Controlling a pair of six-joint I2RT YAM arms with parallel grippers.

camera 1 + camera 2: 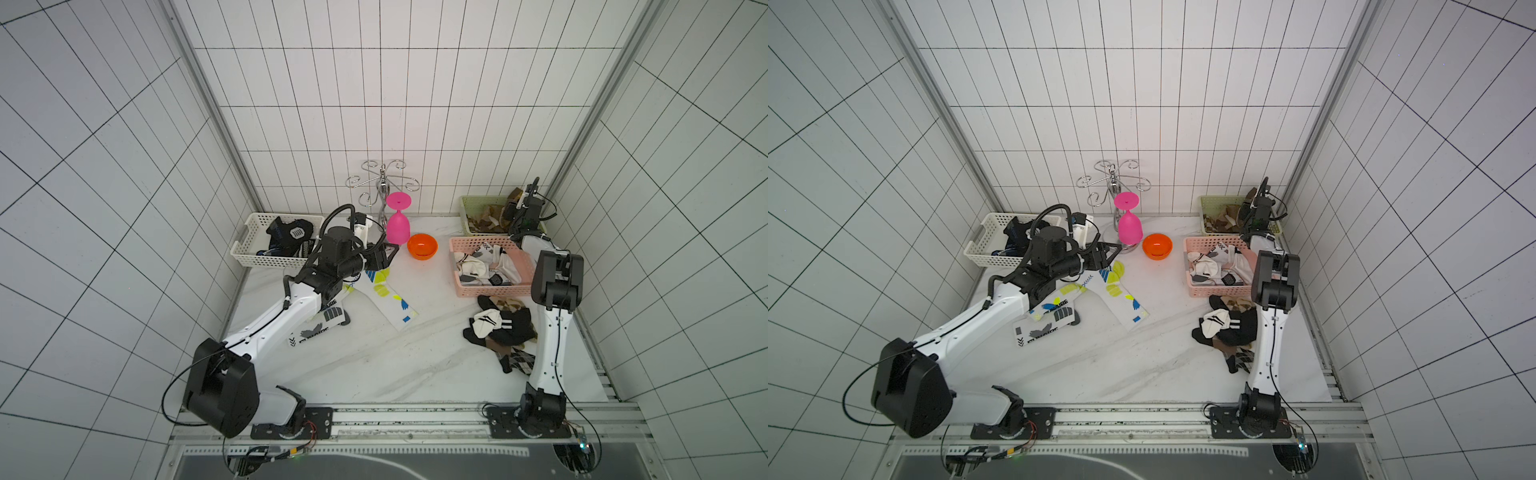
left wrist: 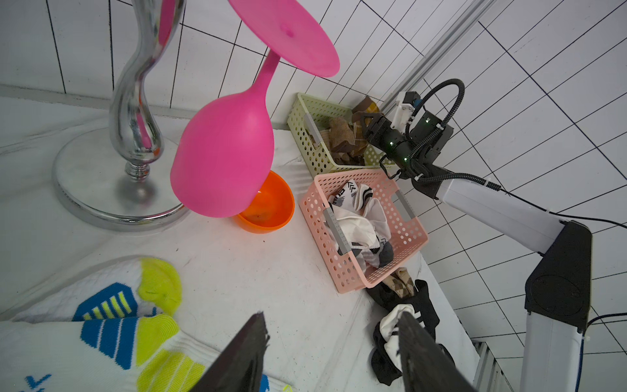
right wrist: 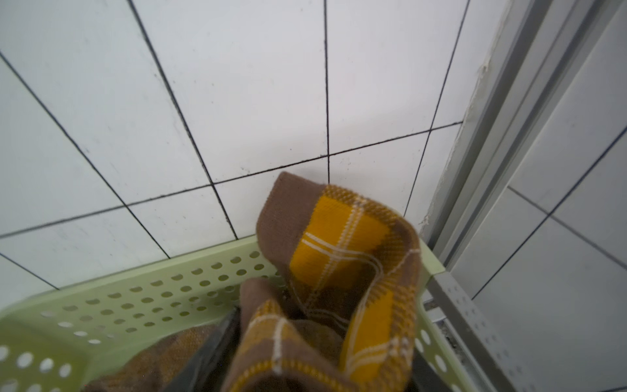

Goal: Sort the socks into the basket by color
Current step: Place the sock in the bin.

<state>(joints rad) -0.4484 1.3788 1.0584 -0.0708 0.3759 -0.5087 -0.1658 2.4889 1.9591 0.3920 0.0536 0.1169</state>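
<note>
- Right gripper (image 2: 367,124) is over the green basket (image 3: 135,288), just behind the pink basket (image 1: 459,286). Its jaws stand apart, with a brown-and-yellow plaid sock (image 3: 339,244) draped loose between them.
- Left gripper (image 2: 330,317) is well apart from the pink basket, jaws apart and empty, near the white yellow-blue printed socks (image 1: 386,291).
- White socks (image 1: 486,262) lie inside the pink basket, and a mixed sock heap (image 1: 503,328) lies just in front of it.
</note>
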